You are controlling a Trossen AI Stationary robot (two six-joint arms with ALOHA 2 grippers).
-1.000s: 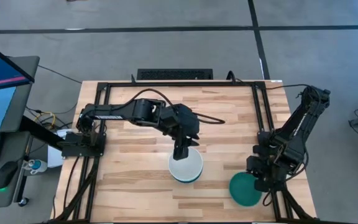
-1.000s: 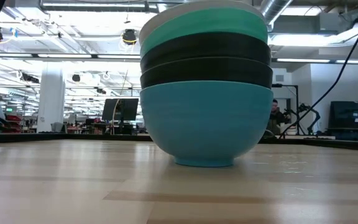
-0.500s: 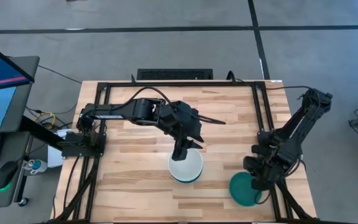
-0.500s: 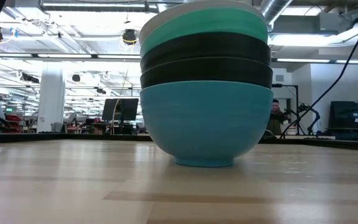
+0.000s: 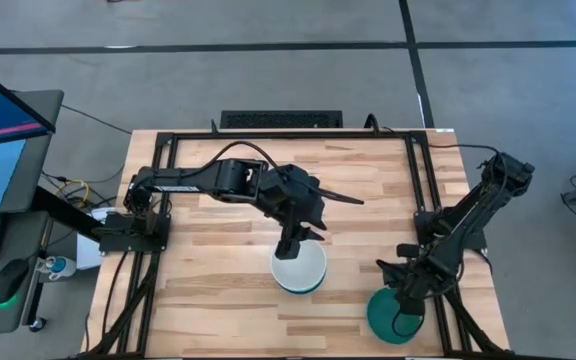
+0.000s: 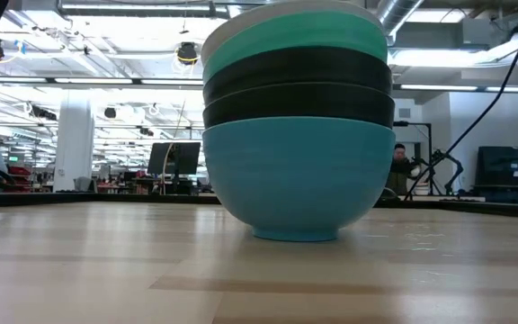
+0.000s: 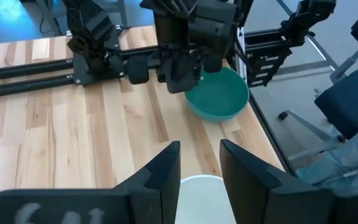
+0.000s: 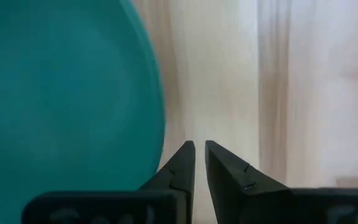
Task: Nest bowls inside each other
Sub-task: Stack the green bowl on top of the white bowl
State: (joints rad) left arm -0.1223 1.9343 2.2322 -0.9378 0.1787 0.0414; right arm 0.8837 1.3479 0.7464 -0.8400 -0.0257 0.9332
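Wooden table (image 5: 198,270), nested bowl stack (image 5: 299,267) at centre, lone teal bowl (image 5: 392,315) near the right front edge.
Left gripper (image 5: 290,245) spread above the stack's rim; right gripper (image 8: 199,163) nearly pressed together, empty, just beside the teal bowl.

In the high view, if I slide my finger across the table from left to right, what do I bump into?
Left arm's base → stack of bowls, white on top → teal bowl, with the right gripper over it.

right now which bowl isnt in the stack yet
The teal green bowl near the table's front right corner. It sits alone on the wood beside the right gripper, while the other bowls are nested in one stack mid-table, white bowl on top.
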